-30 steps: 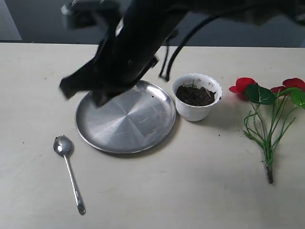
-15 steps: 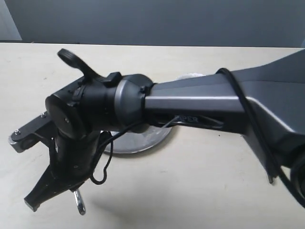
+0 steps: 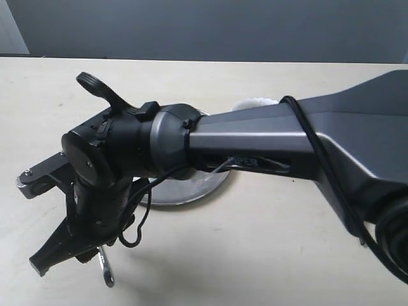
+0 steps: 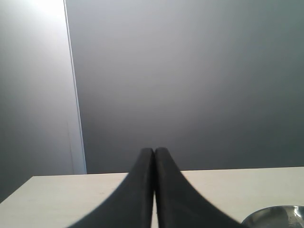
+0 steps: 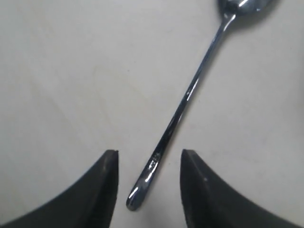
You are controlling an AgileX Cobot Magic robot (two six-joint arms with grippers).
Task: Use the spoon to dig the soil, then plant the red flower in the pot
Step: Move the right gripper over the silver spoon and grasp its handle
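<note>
The spoon [image 5: 190, 90] lies flat on the table, its handle end between the fingers of my open right gripper [image 5: 148, 159], which touch nothing. In the exterior view the right gripper [image 3: 64, 260] has reached across to the front left and hangs over the spoon [image 3: 106, 270], showing only its handle tip. The arm covers most of the white pot [image 3: 255, 102]; only a bit of its rim shows. The soil and the red flower are hidden behind the arm. My left gripper [image 4: 154, 152] is shut and empty, held above the table.
The large round steel plate [image 3: 188, 190] lies behind the right gripper, mostly covered by the arm; its edge [image 4: 278, 216] also shows in the left wrist view. The right arm [image 3: 287, 146] spans the table [image 3: 255, 255] from right to left.
The right arm swept from the back over the plate to the front left, then sank slightly lower over the spoon's handle, covering the pot and flower.
</note>
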